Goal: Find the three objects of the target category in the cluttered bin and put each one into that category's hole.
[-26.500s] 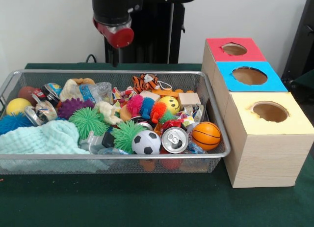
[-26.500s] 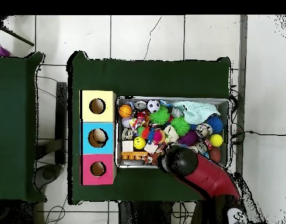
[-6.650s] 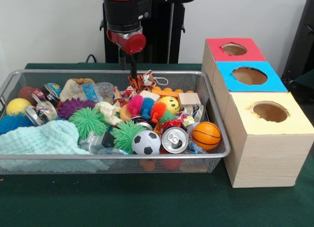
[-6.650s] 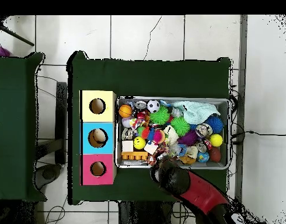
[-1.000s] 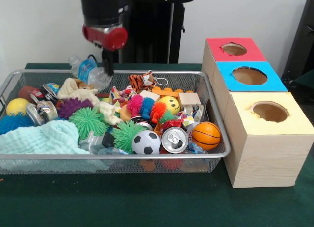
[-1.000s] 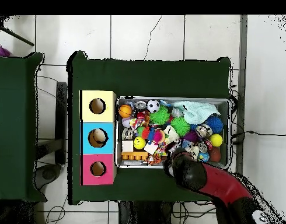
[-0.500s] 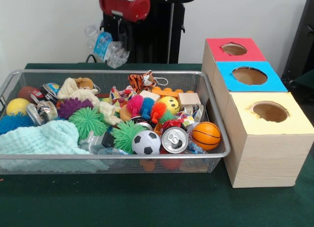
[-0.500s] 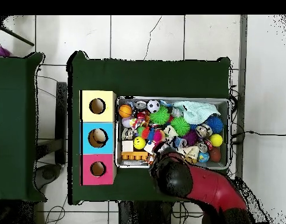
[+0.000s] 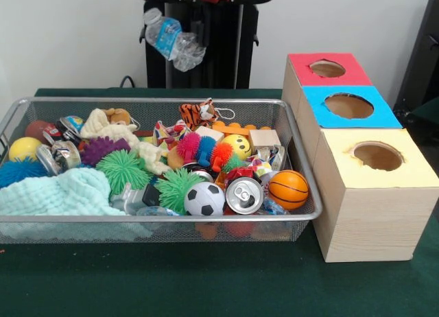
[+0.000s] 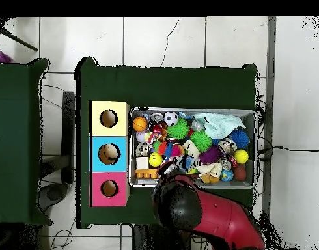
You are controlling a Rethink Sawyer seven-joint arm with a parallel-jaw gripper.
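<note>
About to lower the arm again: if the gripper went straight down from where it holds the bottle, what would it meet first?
Probably the far rim of the wire mesh bin, near the striped tiger plush toy. The gripper holds the crumpled clear plastic bottle high above; depth is unclear.

— What blocks your way down into the wire bin [image 9: 298, 162]?
— Toys and cans cover its floor edge to edge.
— And on the right?
— The air over the red hole [image 9: 327, 68], blue hole [image 9: 349, 106] and yellow hole [image 9: 377, 156] is open to you.
</note>
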